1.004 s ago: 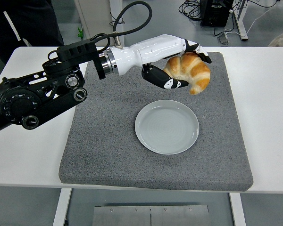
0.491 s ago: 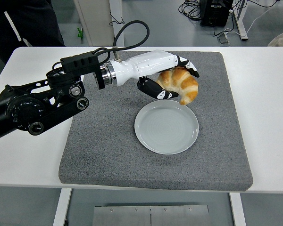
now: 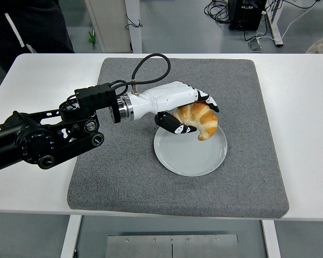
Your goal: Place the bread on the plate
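Fingers (image 3: 209, 100) of the left hand (image 3: 187, 109) curl over the top of the bread (image 3: 200, 119), a golden croissant, with the thumb tucked under its near side, so the hand grips it fully. Bread and hand sit above the far part of the pale plate (image 3: 189, 153); whether the croissant touches it is unclear. That plate rests on a grey mat (image 3: 124, 172) covering the white table (image 3: 304, 129).

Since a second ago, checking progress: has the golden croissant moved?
Yes. The golden croissant, held by the left hand, came down toward the table, now over the round grey plate.
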{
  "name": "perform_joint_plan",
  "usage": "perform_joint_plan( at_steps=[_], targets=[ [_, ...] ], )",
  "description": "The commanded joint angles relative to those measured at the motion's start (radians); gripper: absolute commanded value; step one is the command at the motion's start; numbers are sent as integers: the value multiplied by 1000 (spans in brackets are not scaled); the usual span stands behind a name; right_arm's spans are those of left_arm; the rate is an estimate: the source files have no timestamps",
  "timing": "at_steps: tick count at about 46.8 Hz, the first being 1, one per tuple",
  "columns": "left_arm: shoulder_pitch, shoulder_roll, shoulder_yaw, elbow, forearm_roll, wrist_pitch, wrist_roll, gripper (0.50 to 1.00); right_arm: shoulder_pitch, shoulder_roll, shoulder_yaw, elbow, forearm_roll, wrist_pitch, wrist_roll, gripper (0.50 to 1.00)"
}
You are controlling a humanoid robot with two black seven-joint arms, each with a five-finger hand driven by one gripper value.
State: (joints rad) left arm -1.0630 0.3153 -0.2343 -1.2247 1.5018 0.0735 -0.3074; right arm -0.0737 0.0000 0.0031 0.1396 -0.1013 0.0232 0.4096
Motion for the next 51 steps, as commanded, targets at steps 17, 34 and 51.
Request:
perform_joint_plan(
  at_steps=[17,34,51],
  targets=[
    [31,-18,55,44,0,45,-4,705,0,0,0,0,0,0,0,1000],
    [49,-30,90,73,0,75,-7,711,0,0,0,0,0,1,0,1000],
    [67,-58,104,105,2,89,-9,711,0,0,0,0,0,0,0,1000]
  ],
)
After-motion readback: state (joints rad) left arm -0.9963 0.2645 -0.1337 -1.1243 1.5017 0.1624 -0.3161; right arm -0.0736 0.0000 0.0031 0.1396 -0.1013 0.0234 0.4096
